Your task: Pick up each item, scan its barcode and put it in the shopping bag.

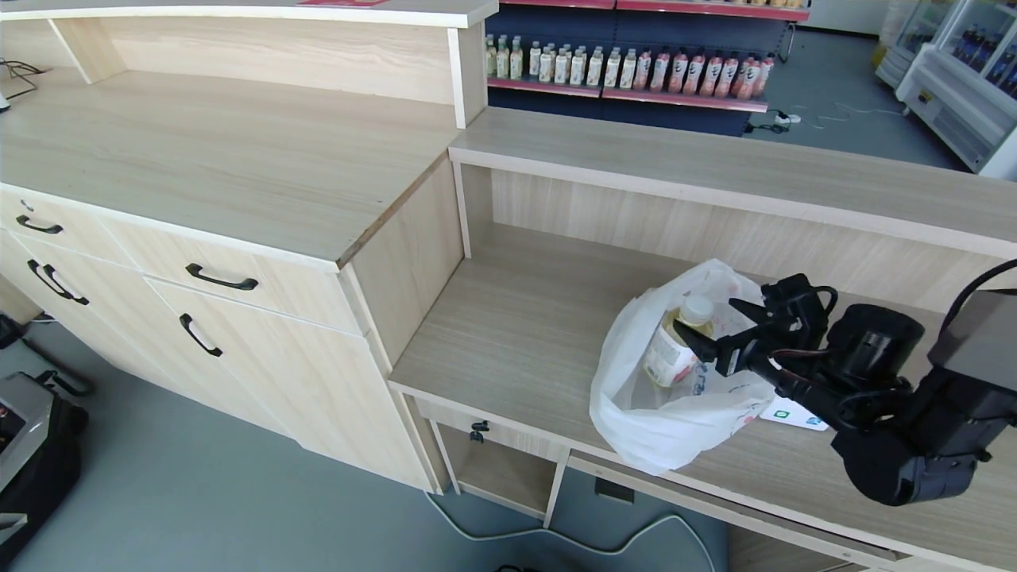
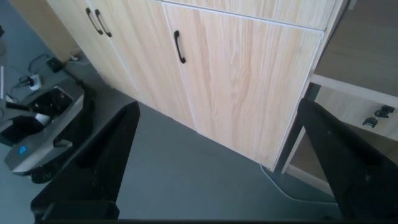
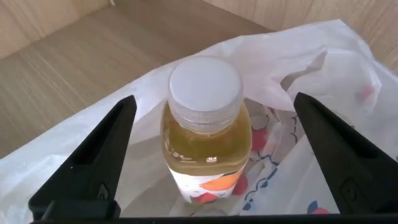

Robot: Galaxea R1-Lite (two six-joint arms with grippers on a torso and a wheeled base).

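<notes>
A white plastic shopping bag [image 1: 675, 421] lies open on the lower counter [image 1: 516, 334]. Inside it stands a bottle [image 1: 677, 343] of amber drink with a white cap and a white label. My right gripper [image 1: 715, 324] hangs open just over the bag's mouth, its two black fingers apart and nothing between them. From the right wrist the bottle [image 3: 206, 134] stands upright in the bag [image 3: 292, 68], between the spread fingers [image 3: 93, 165] and free of them. My left gripper [image 2: 214, 155] is open, high over the grey floor in front of the cabinet doors [image 2: 242, 68].
A small white card [image 1: 794, 415] lies on the counter beside the bag. A raised wooden ledge [image 1: 715, 171] runs behind the counter. A taller cabinet with black-handled drawers [image 1: 222, 278] stands to the left. Shelves of bottled drinks [image 1: 628, 71] line the back.
</notes>
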